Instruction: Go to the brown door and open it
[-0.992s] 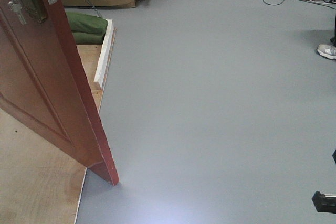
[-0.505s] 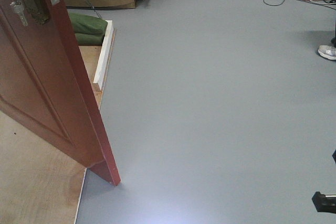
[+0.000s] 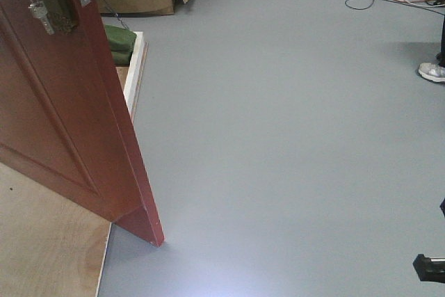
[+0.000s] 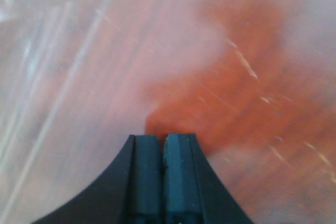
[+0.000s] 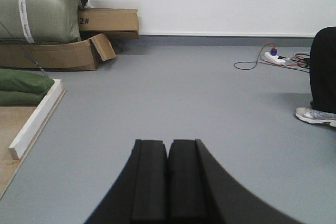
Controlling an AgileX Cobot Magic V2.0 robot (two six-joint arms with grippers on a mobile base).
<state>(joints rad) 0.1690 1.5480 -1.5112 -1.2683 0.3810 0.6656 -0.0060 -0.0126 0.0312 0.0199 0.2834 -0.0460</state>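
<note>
Left gripper [image 4: 164, 142]: fingers pressed flat together, nothing between them. The brown door [image 4: 236, 93] fills the view straight ahead of the tips, as a glossy, blurred reddish surface at very close range. Contact between tips and door cannot be determined.

Right gripper [image 5: 168, 148]: fingers likewise closed on each other, empty. Bare grey floor [image 5: 199, 93] lies directly ahead of it. Ahead and to its left a white frame brace [image 5: 37, 116] lies on the floor, with green cushions [image 5: 23, 85] just beyond the brace. Farther off on that side is an open cardboard box [image 5: 52, 55] carrying an olive bundle [image 5: 37, 9]. Ahead and to its right, well off, are a power strip [image 5: 275, 56] with cables and a person's shoe [image 5: 315, 115].

Front view: the door stands swung open at the left of the frame. Its free edge faces the camera and its lower corner stands over the grey floor, beside a plywood panel [image 3: 49, 255]. Keys [image 3: 39, 12] hang at the dark lock plate [image 3: 64, 15] near the top of the frame. Neither gripper is identifiable in this view.
</note>
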